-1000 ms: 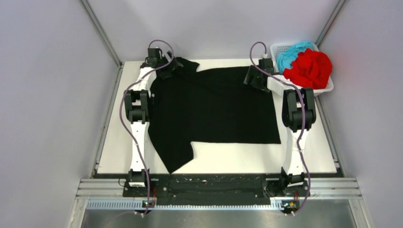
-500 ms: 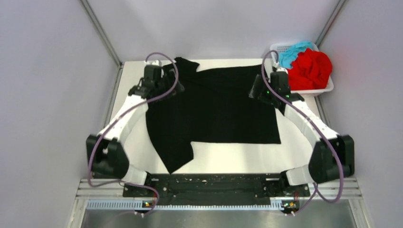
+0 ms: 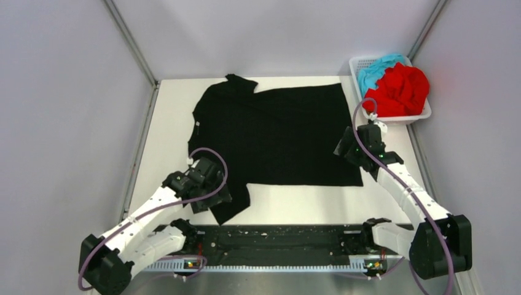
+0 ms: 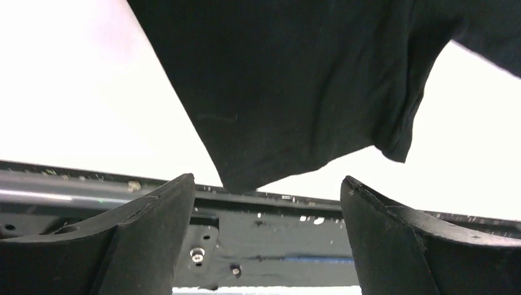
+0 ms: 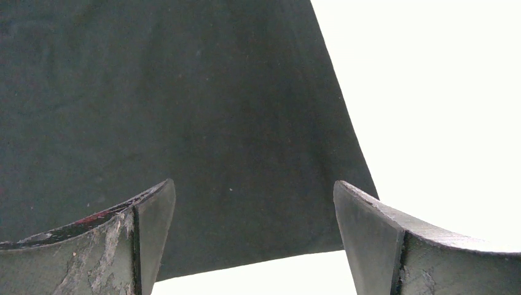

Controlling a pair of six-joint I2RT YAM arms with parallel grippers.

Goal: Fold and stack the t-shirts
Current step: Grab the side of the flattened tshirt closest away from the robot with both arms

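Note:
A black t-shirt [image 3: 276,132] lies spread flat on the white table [image 3: 166,141]. My left gripper [image 3: 215,196] hovers open by the shirt's near-left sleeve [image 3: 230,206]; in the left wrist view the sleeve tip [image 4: 270,92] hangs just beyond the open gripper [image 4: 267,203], nothing between the fingers [image 4: 153,233]. My right gripper [image 3: 345,149] is open over the shirt's right edge; the right wrist view shows the black cloth corner [image 5: 184,110] under the open gripper [image 5: 252,203]. A red t-shirt [image 3: 400,89] and a teal-blue t-shirt [image 3: 373,69] sit bunched in the basket.
The white mesh basket [image 3: 359,63] stands at the table's far right corner. A black and metal rail [image 3: 276,236] with both arm bases runs along the near edge. Grey walls close in the left, right and far sides.
Both arms have swung from the shirt's far corners toward the near side. The left gripper now sits at the near sleeve, the right gripper at the right edge. The shirt lies flat.

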